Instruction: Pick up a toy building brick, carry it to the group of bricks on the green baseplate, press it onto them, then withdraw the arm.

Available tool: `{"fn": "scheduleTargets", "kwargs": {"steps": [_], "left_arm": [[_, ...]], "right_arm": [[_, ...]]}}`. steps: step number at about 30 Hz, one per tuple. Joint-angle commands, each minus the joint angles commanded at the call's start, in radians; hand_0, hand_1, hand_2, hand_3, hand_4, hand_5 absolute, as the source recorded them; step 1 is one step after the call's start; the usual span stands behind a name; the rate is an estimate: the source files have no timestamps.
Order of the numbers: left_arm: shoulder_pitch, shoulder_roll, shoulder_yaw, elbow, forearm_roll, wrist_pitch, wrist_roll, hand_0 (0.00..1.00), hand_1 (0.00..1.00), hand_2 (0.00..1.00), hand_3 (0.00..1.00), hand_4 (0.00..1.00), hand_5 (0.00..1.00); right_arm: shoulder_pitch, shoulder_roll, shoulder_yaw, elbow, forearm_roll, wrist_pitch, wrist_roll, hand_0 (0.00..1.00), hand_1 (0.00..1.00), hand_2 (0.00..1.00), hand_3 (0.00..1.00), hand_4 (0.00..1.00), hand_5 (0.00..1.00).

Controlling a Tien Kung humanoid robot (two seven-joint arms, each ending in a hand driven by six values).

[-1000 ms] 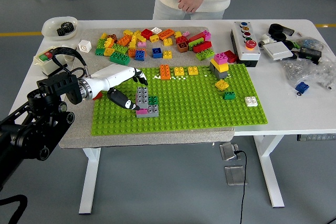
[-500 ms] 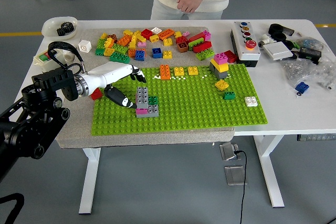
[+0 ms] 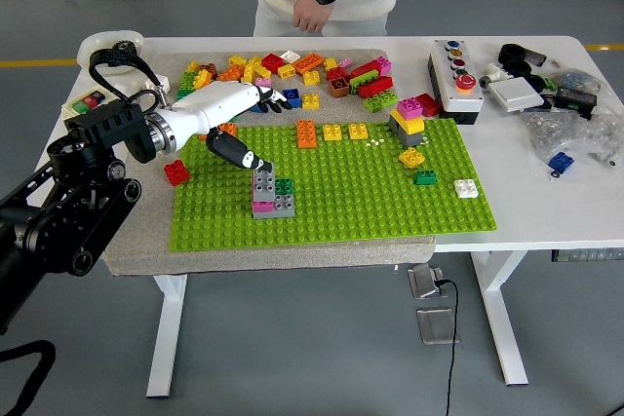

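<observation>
Head view: the white left robot hand [image 3: 237,122], fingers loose and grasping nothing, hovers beside the grey-and-pink brick stack [image 3: 266,191]; I'd lift it clear without nudging.

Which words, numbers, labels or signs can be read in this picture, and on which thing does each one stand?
No text can be read in this picture.
Button box: any labels beside its coloured buttons are too small to read.
Switch box at the left edge: no print can be made out.
Bricks: studs are too blurred to show any mark.
Bags at the right: any print is illegible.
</observation>
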Motion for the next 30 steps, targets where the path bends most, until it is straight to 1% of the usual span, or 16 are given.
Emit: {"fn": "scheduleTargets", "kwargs": {"steps": [2,3,5,8,9,13,14,15,20,21,23,26,27,30], "left_arm": [[-0.006,-0.003,0.018,0.012,-0.001,-0.009,0.0,0.923,0.76,0.747,0.75,0.998,0.279],[-0.008,-0.004,0.025,0.015,-0.002,-0.016,0.001,0.998,0.836,0.74,0.711,0.998,0.491],[-0.012,-0.003,0.043,0.02,-0.005,-0.037,0.004,0.998,0.836,0.74,0.711,0.998,0.491],[-0.014,-0.001,0.056,0.019,-0.011,-0.055,0.009,0.998,0.836,0.74,0.711,0.998,0.491],[-0.016,0.0,0.062,0.019,-0.01,-0.063,0.01,0.998,0.879,0.752,0.739,0.998,0.565],[-0.022,0.0,0.083,0.032,-0.002,-0.081,0.013,0.998,0.879,0.752,0.739,0.998,0.565],[-0.025,-0.001,0.091,0.04,0.001,-0.081,0.012,0.998,0.879,0.752,0.739,0.998,0.565],[-0.028,-0.002,0.099,0.049,0.005,-0.08,0.012,0.998,0.931,0.779,0.854,0.998,0.646],[-0.037,-0.006,0.128,0.082,0.012,-0.068,0.009,0.998,0.931,0.779,0.854,0.998,0.646],[-0.04,-0.007,0.134,0.089,0.015,-0.065,0.008,0.998,0.938,0.784,0.869,0.998,0.684],[-0.046,-0.009,0.145,0.103,0.028,-0.058,0.006,0.998,0.938,0.784,0.869,0.998,0.684],[-0.047,-0.01,0.151,0.11,0.037,-0.055,0.007,0.998,0.938,0.784,0.869,0.998,0.684],[-0.047,-0.01,0.152,0.111,0.041,-0.056,0.008,0.998,0.941,0.783,0.873,0.998,0.702],[-0.044,-0.008,0.154,0.11,0.05,-0.061,0.009,0.998,0.941,0.783,0.873,0.998,0.702]], "right_arm": [[0.001,0.0,0.0,0.0,0.0,0.0,0.0,0.745,0.64,0.681,0.634,0.855,0.572],[0.001,-0.001,0.0,0.0,0.0,0.0,0.0,0.745,0.64,0.681,0.635,0.855,0.572],[0.0,-0.002,0.002,0.0,-0.002,0.001,-0.001,0.745,0.64,0.681,0.635,0.855,0.572],[-0.001,-0.002,0.003,0.0,-0.003,0.001,-0.001,0.745,0.64,0.681,0.635,0.855,0.572],[0.0,-0.003,0.003,0.0,-0.003,0.001,-0.001,0.745,0.64,0.681,0.635,0.855,0.572],[0.001,-0.003,0.002,0.0,-0.002,0.0,-0.001,0.745,0.64,0.681,0.635,0.855,0.572],[0.002,-0.003,0.001,0.0,-0.002,0.0,0.0,0.745,0.64,0.681,0.635,0.855,0.572],[0.003,-0.003,0.0,0.0,-0.001,0.0,0.0,0.745,0.64,0.68,0.635,0.855,0.573],[0.004,-0.003,-0.001,0.0,0.0,-0.001,0.0,0.745,0.64,0.68,0.635,0.855,0.573],[0.004,-0.003,-0.001,0.0,0.0,-0.001,-0.001,0.745,0.64,0.68,0.635,0.855,0.573],[0.003,-0.004,-0.001,0.0,0.0,0.0,-0.001,0.745,0.64,0.68,0.635,0.855,0.573],[0.003,-0.004,-0.001,0.0,-0.001,-0.001,0.0,0.745,0.64,0.68,0.635,0.855,0.573],[0.003,-0.004,-0.001,0.0,-0.001,0.0,-0.001,0.745,0.64,0.681,0.635,0.855,0.573],[0.002,-0.004,-0.001,0.0,-0.002,0.0,0.0,0.745,0.64,0.681,0.635,0.855,0.573]]}}
